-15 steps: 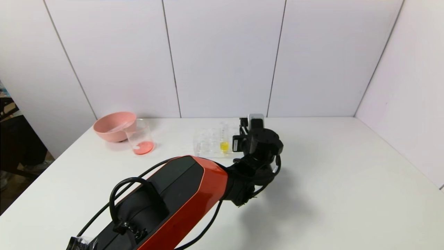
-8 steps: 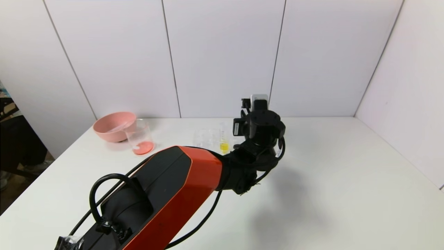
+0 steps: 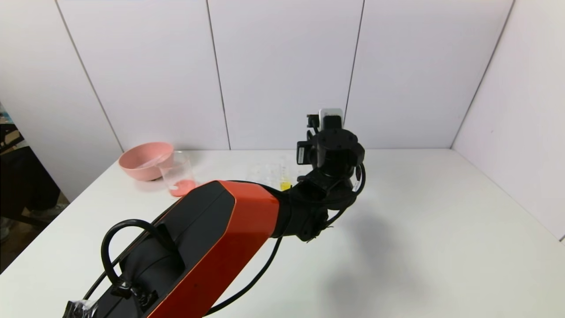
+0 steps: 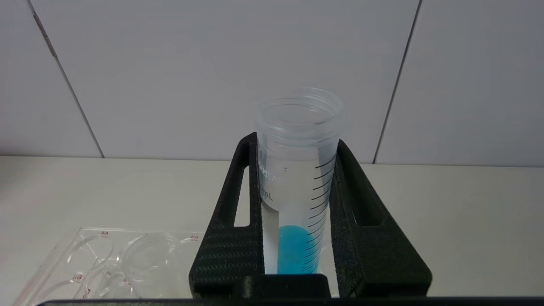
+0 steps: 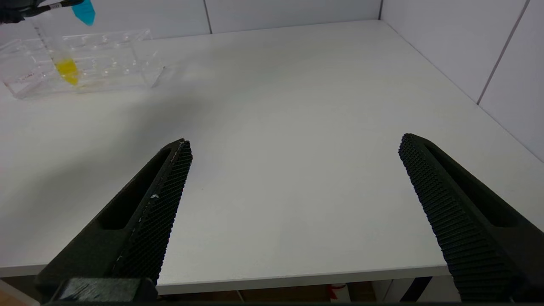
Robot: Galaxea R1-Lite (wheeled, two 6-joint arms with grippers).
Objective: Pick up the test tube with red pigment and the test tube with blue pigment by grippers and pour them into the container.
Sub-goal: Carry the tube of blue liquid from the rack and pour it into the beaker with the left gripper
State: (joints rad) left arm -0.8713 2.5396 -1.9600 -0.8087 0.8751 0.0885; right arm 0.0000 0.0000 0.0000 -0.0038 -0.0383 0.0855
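My left gripper (image 4: 296, 144) is shut on the test tube with blue pigment (image 4: 297, 199) and holds it upright, above the clear tube rack (image 3: 265, 173). In the head view the left wrist (image 3: 335, 152) hides the tube. The tube's blue tip also shows in the right wrist view (image 5: 84, 10). The container (image 3: 178, 174), a clear beaker with red liquid in its bottom, stands at the back left, well to the left of the left gripper. The test tube with red pigment is out of view. My right gripper (image 5: 296, 144) is open and empty over the table's front edge.
A tube with yellow liquid (image 3: 285, 185) stands in the rack, just below the left wrist. A pink bowl (image 3: 145, 160) sits behind the beaker. White walls close the back and right sides of the white table (image 3: 419, 221).
My left arm has risen, lifting the gripper with the blue tube up from the rack. The beaker, bowl and rack have not moved.
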